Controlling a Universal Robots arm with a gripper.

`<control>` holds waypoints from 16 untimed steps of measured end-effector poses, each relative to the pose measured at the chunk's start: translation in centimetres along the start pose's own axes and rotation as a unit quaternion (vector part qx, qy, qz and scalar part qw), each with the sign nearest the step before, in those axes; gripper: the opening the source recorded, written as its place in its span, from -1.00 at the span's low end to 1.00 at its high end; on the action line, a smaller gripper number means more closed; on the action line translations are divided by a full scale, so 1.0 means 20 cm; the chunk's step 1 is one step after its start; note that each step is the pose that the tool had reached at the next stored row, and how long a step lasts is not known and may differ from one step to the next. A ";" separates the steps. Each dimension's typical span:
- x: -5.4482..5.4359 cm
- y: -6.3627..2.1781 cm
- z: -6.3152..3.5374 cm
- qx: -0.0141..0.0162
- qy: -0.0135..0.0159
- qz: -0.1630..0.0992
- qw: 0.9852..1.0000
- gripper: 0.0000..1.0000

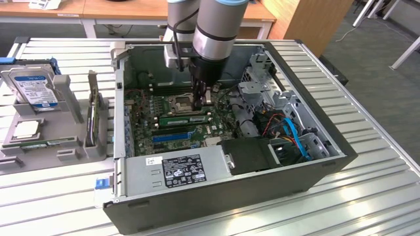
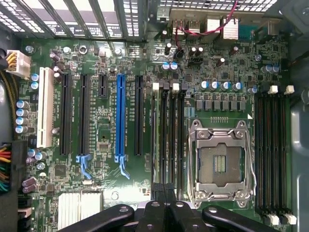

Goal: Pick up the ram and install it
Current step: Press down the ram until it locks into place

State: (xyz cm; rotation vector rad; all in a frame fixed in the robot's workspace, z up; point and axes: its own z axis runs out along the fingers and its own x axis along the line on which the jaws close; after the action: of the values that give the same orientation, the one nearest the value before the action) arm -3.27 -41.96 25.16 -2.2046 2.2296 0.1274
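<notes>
Green and narrow, the long thin circuit-board ram stick with its row of dark chips stands on edge in a memory slot at the centre of the exterior frame. It runs across the large square green motherboard, just below the silver metal processor socket. In the wrist view the ram is seen edge-on in the outermost of a bank of black slots, between the socket and a long blue expansion slot on the motherboard.

The black gripper hangs inside the case directly over the ram's end nearest the exterior view's right. Its fingers are drawn together with no gap between them. In the wrist view the gripper sits over the ends of the memory slots. Whether the fingertips touch the ram cannot be told.

The board lies in an open black tower computer case on its side, with a grey power supply box bearing a black label at lower centre. A silver hard drive with a blue-and-white label stands in a grey holder at the left edge. All rest on a ribbed metal table.
</notes>
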 end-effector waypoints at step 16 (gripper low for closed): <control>0.00 0.059 0.003 0.000 0.000 0.000 1.000 -0.80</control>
State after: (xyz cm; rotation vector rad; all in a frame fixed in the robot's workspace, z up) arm -4.45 -41.95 25.17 -2.2046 2.2297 0.1274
